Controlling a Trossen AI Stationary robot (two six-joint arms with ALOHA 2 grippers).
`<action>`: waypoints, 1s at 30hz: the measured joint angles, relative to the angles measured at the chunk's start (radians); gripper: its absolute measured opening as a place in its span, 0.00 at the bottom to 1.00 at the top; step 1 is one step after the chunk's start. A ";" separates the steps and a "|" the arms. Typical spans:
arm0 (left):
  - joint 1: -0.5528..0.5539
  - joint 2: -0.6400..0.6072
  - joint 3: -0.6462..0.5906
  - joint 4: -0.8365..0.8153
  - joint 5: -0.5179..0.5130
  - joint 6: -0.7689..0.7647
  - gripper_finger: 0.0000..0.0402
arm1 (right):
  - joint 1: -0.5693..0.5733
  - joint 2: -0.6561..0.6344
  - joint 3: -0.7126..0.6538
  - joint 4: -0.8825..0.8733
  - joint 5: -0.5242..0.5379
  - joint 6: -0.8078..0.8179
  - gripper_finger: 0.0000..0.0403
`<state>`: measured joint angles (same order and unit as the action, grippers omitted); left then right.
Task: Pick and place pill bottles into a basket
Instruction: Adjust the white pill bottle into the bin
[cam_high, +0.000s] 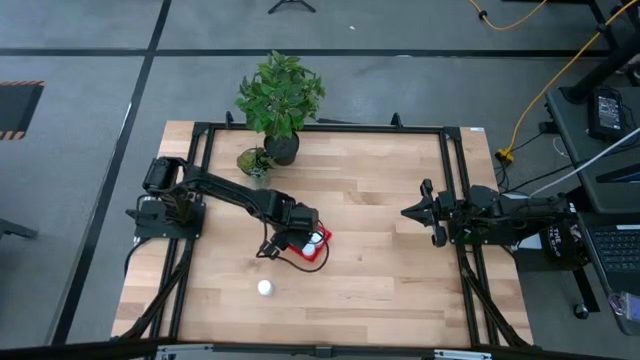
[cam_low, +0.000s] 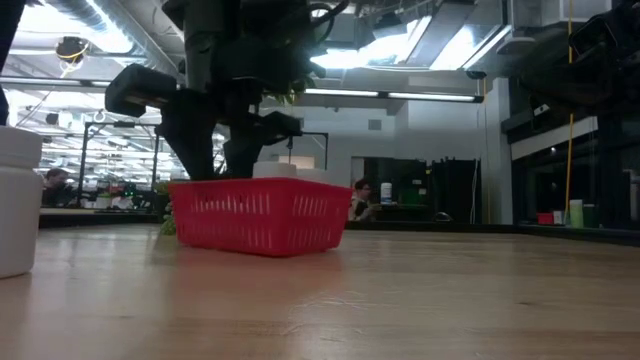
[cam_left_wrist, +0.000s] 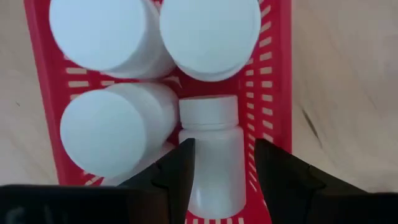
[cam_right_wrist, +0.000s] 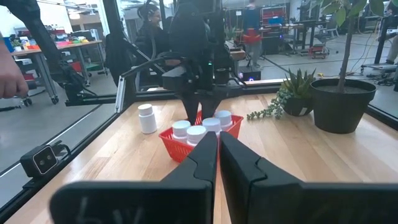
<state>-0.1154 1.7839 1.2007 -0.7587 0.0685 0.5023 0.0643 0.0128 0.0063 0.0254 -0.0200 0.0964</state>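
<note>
The red mesh basket (cam_high: 312, 248) stands on the table, left of the middle. In the left wrist view, three white pill bottles stand upright in it (cam_left_wrist: 102, 127). A fourth bottle (cam_left_wrist: 213, 155) is in the basket (cam_left_wrist: 273, 74) with its cap toward the others. My left gripper (cam_left_wrist: 225, 144) is open just above the basket, one finger on each side of that fourth bottle; red mesh shows between the bottle and one finger. One more bottle (cam_high: 265, 288) stands on the table nearer the front edge. My right gripper (cam_high: 415, 213) is shut and empty at the table's right side.
A black pot with a leafy plant (cam_high: 281, 148) and a small green plant (cam_high: 255, 162) stand at the table's far edge, behind the basket. A black frame (cam_high: 450, 180) runs round the tabletop. In the low view the loose bottle (cam_low: 15, 200) stands close by the camera.
</note>
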 joint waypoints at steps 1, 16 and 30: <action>0.000 0.000 0.000 0.003 0.000 0.004 0.40 | 0.000 0.000 0.000 0.000 0.000 0.000 0.05; 0.009 0.000 0.000 0.012 0.064 0.021 0.43 | 0.000 0.000 0.000 0.000 0.000 0.000 0.05; 0.047 0.000 0.000 0.016 0.074 0.035 0.51 | 0.000 0.000 0.000 0.000 0.000 0.000 0.05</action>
<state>-0.0689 1.7836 1.2007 -0.7429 0.1426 0.5377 0.0643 0.0128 0.0063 0.0254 -0.0200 0.0967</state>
